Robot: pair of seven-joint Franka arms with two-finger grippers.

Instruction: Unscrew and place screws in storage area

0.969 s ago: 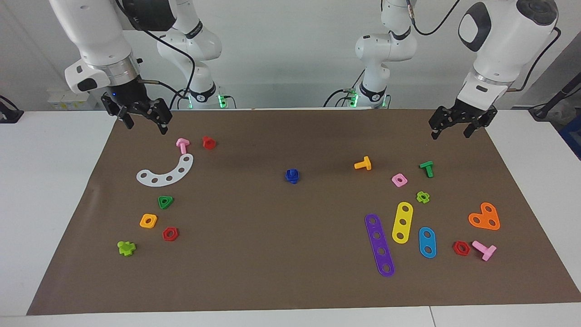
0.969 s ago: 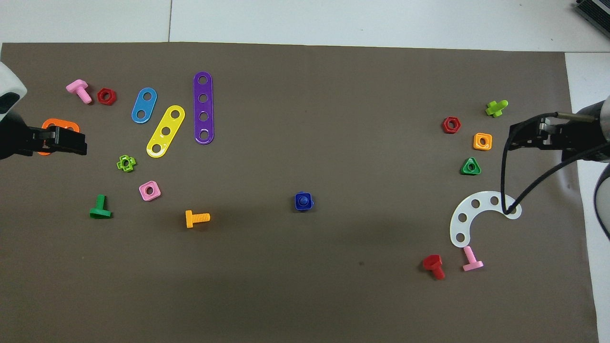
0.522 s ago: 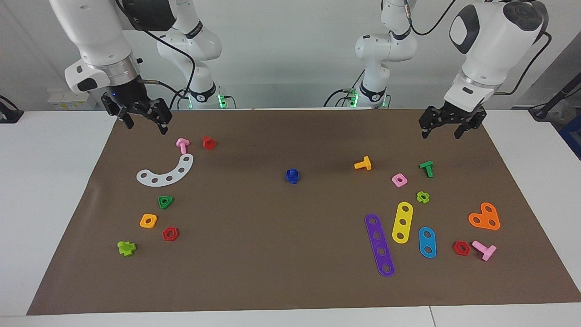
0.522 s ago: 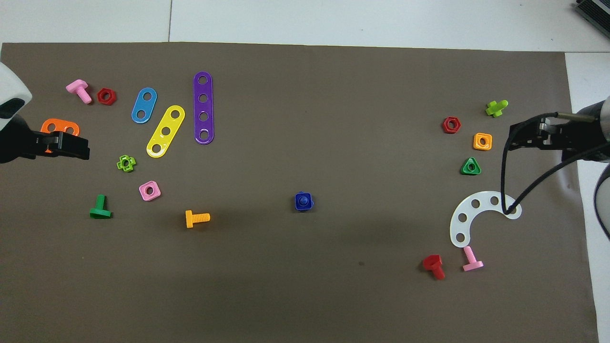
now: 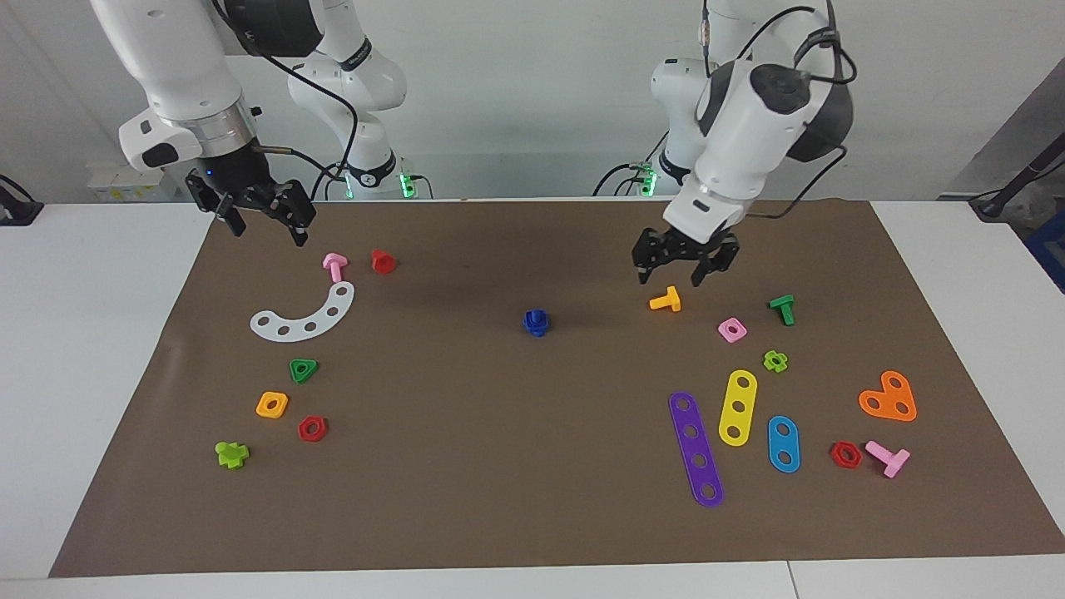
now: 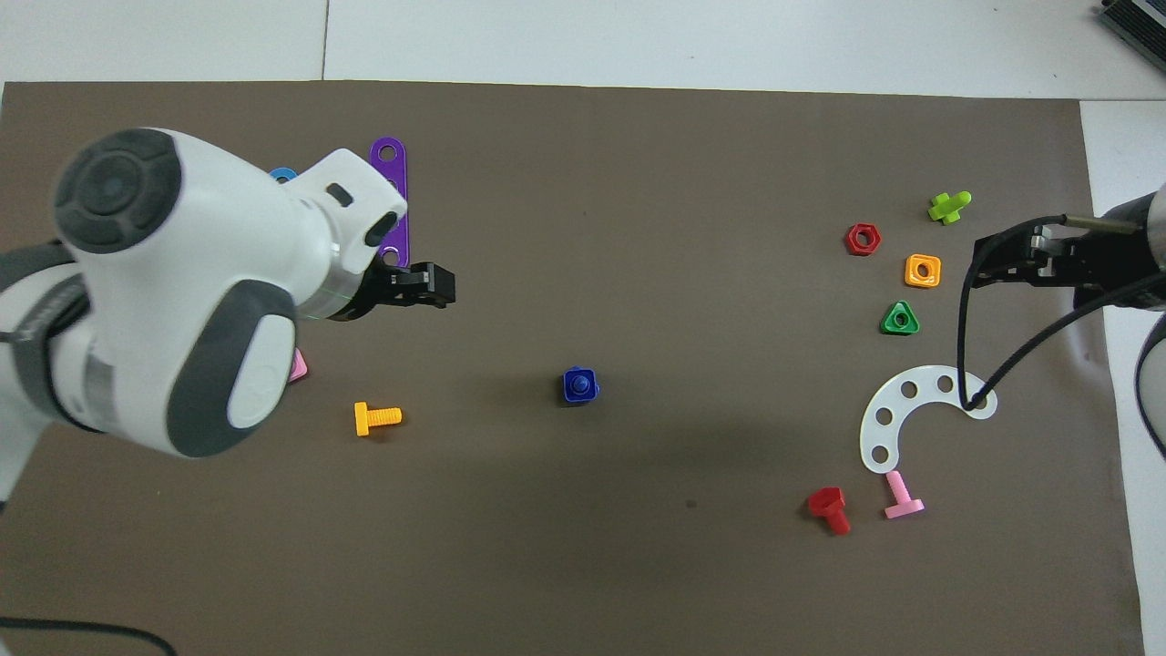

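Note:
The blue screw stands in a blue square nut at the middle of the brown mat; it also shows in the overhead view. The storage area is the patch with the white curved strip, green triangular nut, orange nut and red nut, toward the right arm's end. My left gripper is open and empty in the air, over the mat beside the orange bolt. My right gripper is open and empty, waiting over the mat's edge by the storage area.
Purple, yellow and blue strips, an orange heart plate, a green bolt and a pink nut lie toward the left arm's end. A pink bolt and a red bolt lie by the white strip.
My left arm has swung in from the mat's corner at its own end toward the middle and lower, now over the orange bolt. The right arm and the blue screw have not moved.

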